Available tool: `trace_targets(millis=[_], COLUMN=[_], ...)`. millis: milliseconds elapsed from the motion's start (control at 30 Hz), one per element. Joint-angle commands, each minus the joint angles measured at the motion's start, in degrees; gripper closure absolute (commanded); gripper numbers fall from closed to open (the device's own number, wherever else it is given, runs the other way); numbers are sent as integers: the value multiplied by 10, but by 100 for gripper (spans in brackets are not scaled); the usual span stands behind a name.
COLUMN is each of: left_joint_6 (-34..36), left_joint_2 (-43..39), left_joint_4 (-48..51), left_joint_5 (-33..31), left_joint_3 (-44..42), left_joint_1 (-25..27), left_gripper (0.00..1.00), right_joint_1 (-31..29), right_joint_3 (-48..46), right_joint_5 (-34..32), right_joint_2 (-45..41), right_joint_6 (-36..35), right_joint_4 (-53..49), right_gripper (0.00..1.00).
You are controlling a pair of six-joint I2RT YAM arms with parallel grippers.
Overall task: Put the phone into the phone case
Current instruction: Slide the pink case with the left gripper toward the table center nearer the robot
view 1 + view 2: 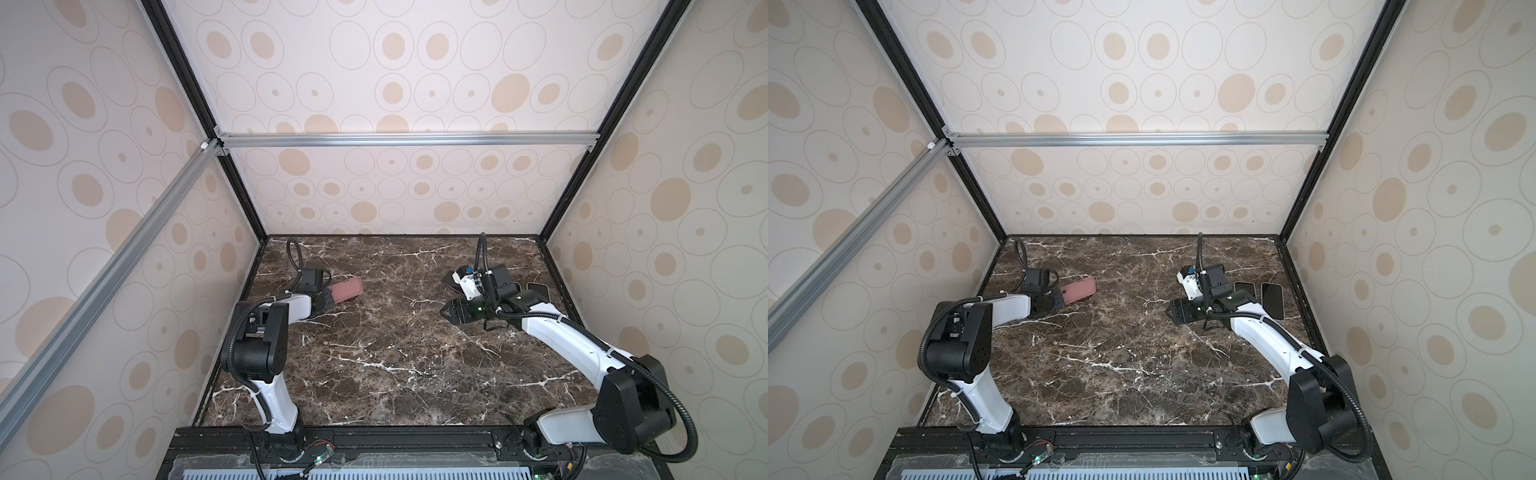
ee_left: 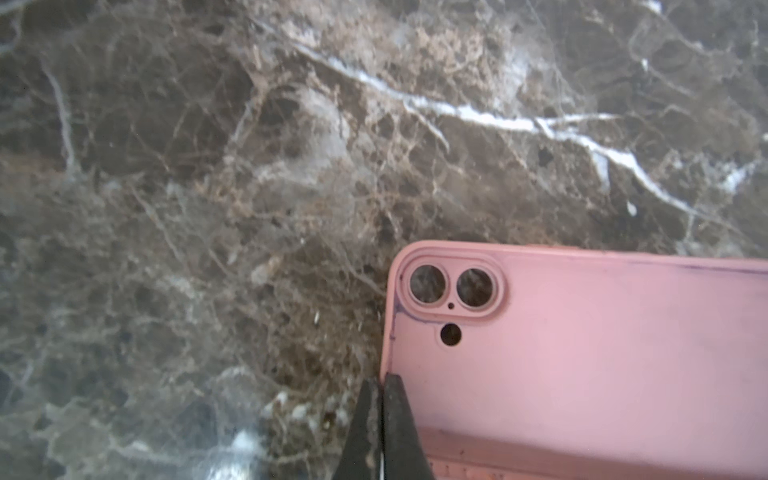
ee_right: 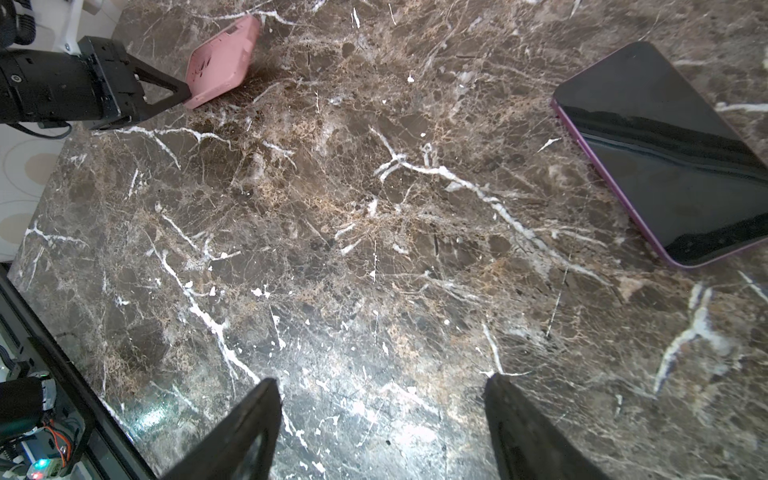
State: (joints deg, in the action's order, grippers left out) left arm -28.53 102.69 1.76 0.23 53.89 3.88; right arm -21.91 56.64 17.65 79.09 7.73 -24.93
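Left wrist view shows the left hand (image 2: 380,379) pressed together on the thin side wall of the pink phone case (image 2: 582,353), one finger outside the wall and one inside, close to the two round lens holes and the smaller hole beneath them. Brown marble counter (image 2: 208,187) shows through those holes. In both top views the case (image 1: 347,289) (image 1: 1079,288) sits in the left half of the counter, toward the back wall, with the left hand (image 1: 328,302) (image 1: 1059,300) at its nearer end. From the right wrist view the case (image 3: 220,62) lies in the upper left of the frame and looks tilted rather than flat, with a shadow beside it. The right hand (image 3: 382,378) is spread wide and pinches nothing, with only bare counter between its fingers. A purple-edged phone (image 3: 673,158) lies screen up at the right edge of that frame, well apart from the case. In a top view a black phone (image 1: 1244,289) and a second black phone (image 1: 1273,300) lie side by side near the right edge of the counter, just beyond the right arm.
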Motion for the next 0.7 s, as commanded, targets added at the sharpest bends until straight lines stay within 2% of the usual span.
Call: trace_targets(millis=[0, 367, 567, 667], left_joint_6=[17, 29, 22, 11], left_joint_2=[-35, -101, -138, -159], left_joint_4=[39, 100, 136, 164], left_joint_5=[5, 3, -29, -66], left_joint_3=[-18, -27, -54, -64], left_joint_1=[4, 62, 128, 172], left_gripper=[100, 100, 100, 100], right_joint_1=[-4, -5, -4, -5], right_joint_3=[-10, -35, -50, -57], right_joint_5=[-10, -25, -34, -34], right_joint_2=[-17, -33, -44, -46], right_joint_6=[-10, -8, -25, -29], right_joint_4=[-16, -24, -25, -24], right_gripper=[20, 20, 19, 19])
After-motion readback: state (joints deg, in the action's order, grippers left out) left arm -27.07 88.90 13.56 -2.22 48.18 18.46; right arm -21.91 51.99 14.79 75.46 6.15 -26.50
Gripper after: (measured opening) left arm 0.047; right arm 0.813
